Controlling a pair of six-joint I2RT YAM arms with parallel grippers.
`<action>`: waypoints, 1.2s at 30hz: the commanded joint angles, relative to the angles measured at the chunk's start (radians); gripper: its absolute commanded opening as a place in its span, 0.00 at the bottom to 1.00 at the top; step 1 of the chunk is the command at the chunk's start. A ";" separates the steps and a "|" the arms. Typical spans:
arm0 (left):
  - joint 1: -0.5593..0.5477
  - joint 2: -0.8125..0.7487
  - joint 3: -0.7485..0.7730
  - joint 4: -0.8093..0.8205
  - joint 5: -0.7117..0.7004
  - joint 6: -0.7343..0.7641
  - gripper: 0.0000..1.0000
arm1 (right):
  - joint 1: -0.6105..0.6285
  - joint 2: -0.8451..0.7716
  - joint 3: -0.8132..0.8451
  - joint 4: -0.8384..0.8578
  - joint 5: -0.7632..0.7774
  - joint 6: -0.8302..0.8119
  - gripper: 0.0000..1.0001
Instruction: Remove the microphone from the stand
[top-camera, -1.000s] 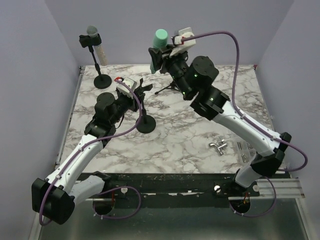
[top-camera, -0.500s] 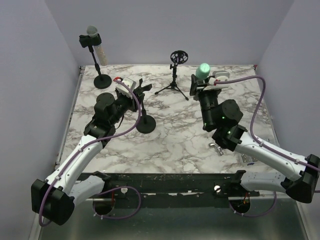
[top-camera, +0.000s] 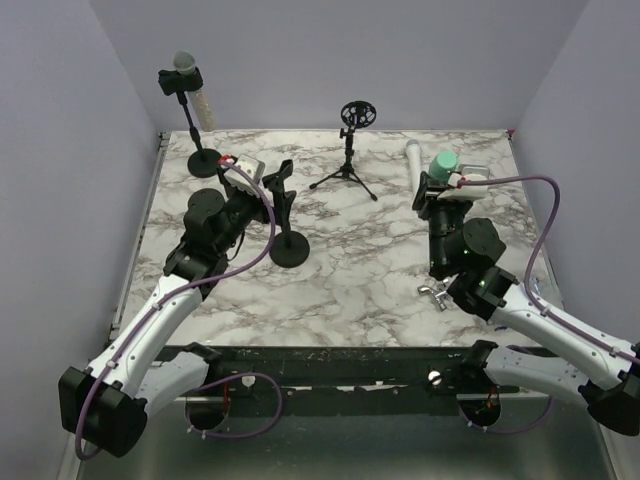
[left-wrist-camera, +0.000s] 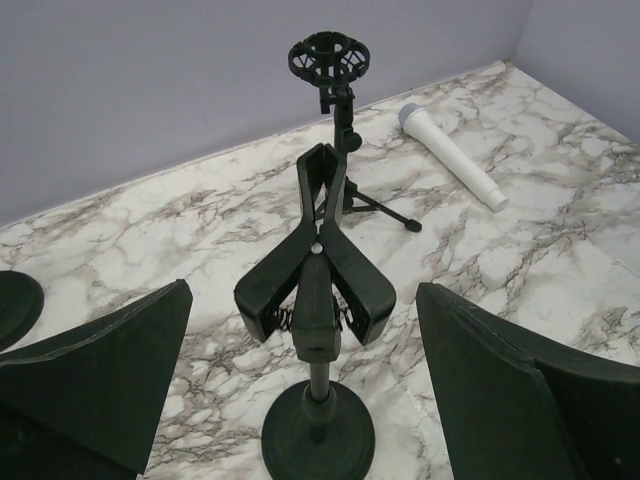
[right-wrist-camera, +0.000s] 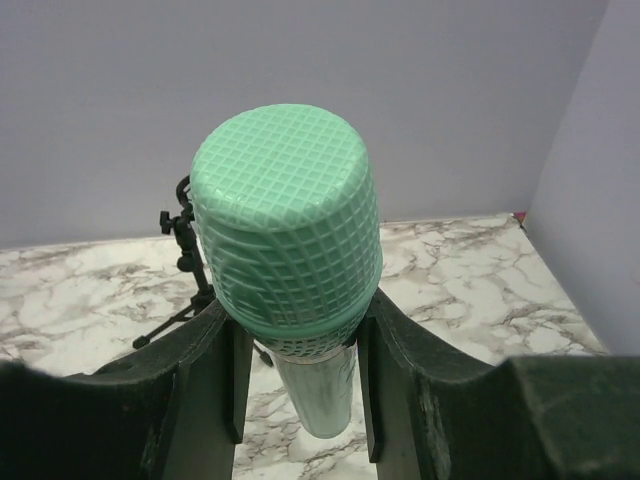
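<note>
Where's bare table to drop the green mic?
For the green mic: front centre, between the clip stand base and the metal fittings. Crowded: back edge, with tripod, white mic and mic stand.

marble table, lilac walls

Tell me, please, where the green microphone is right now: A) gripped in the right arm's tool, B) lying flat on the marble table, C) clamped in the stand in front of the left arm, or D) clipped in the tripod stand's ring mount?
A: the right wrist view shows the green microphone gripped upright in the right tool, and in the top view the ring mount sits empty.
</note>
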 joint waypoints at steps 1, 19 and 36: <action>0.000 -0.046 -0.014 0.005 -0.033 -0.001 0.99 | -0.011 0.004 0.001 -0.062 0.035 0.023 0.01; -0.003 -0.270 -0.076 0.007 -0.160 0.008 0.99 | -0.068 0.484 0.303 -0.552 -0.074 0.161 0.01; -0.008 -0.350 -0.077 0.001 -0.172 -0.006 0.99 | -0.316 0.697 0.319 -0.479 -0.250 0.359 0.01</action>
